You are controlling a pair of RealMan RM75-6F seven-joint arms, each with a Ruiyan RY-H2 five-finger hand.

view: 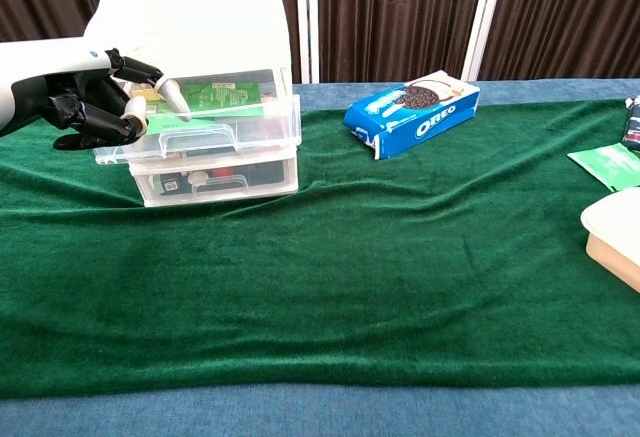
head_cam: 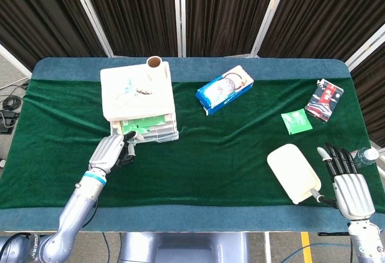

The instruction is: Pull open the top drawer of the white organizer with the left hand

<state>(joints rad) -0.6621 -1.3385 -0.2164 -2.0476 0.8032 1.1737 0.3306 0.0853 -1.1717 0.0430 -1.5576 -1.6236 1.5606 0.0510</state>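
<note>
The white organizer (head_cam: 137,94) (view: 190,27) stands at the table's back left. Its clear top drawer (view: 205,125) (head_cam: 150,129) sticks out a short way from the front, with green packets showing inside. My left hand (view: 95,99) (head_cam: 111,151) grips the drawer's front left corner, its fingers (view: 168,95) hooked over the front rim. The lower drawer (view: 215,179) sits pushed in. My right hand (head_cam: 349,185) rests at the front right of the table with its fingers spread and nothing in it, and it shows only in the head view.
A blue Oreo box (head_cam: 224,89) (view: 412,115) lies right of the organizer. A cardboard tube (head_cam: 154,62) stands on top of the organizer. A cream container (head_cam: 293,171) lies beside my right hand. A green packet (head_cam: 296,121) and a red packet (head_cam: 323,99) lie at the far right.
</note>
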